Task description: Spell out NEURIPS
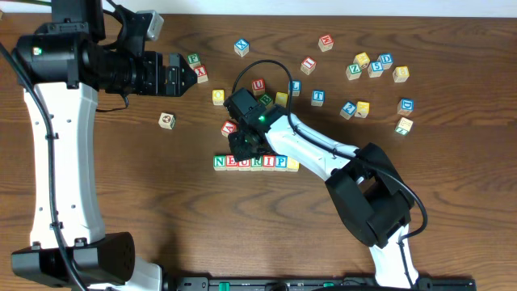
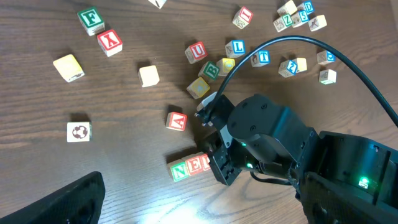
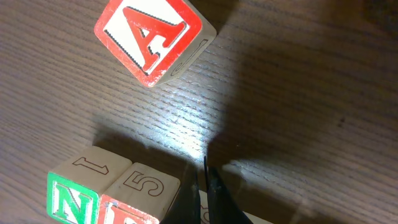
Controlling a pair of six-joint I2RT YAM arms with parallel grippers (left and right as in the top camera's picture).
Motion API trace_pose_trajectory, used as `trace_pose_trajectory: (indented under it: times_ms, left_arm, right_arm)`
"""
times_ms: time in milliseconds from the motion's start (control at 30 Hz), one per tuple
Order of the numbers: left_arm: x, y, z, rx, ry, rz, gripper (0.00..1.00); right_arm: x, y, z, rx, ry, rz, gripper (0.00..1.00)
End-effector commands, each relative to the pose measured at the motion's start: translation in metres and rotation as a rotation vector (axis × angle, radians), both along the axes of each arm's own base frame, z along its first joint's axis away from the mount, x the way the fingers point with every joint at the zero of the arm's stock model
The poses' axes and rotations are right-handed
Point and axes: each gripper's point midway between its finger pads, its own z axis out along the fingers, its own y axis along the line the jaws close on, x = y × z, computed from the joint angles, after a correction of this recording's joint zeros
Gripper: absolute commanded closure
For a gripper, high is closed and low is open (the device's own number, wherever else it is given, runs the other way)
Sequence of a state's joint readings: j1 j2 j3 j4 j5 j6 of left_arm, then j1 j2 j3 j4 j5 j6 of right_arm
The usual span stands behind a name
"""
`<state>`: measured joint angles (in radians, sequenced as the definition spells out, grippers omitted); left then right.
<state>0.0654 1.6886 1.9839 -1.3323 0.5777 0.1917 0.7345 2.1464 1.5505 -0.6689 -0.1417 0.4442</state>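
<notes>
Your right claw (image 3: 204, 185), tips pressed together and empty, hovers between the red A cube (image 3: 152, 38) and the NEURIPS row (image 1: 254, 162) lying just beside that A on the table (image 1: 161, 202), so you'd best lift it straight up, brushing neither; whether the left claw (image 1: 184, 74) is spread I cannot tell.
</notes>
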Motion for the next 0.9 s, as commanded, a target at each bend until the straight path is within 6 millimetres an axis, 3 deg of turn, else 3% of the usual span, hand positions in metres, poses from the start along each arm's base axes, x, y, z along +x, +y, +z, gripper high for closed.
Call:
trace_pose_trajectory:
  times_ms: [0, 867]
  left_arm:
    - [-0.001, 0.0, 0.008, -0.001, -0.029, -0.012, 0.02]
    - [-0.001, 0.0, 0.008, -0.001, -0.029, -0.012, 0.02]
  right_arm:
    - [-0.001, 0.002, -0.004, -0.01, 0.005, -0.009, 0.99]
    - [0.012, 0.013, 0.001, 0.032, -0.057, 0.004, 0.99]
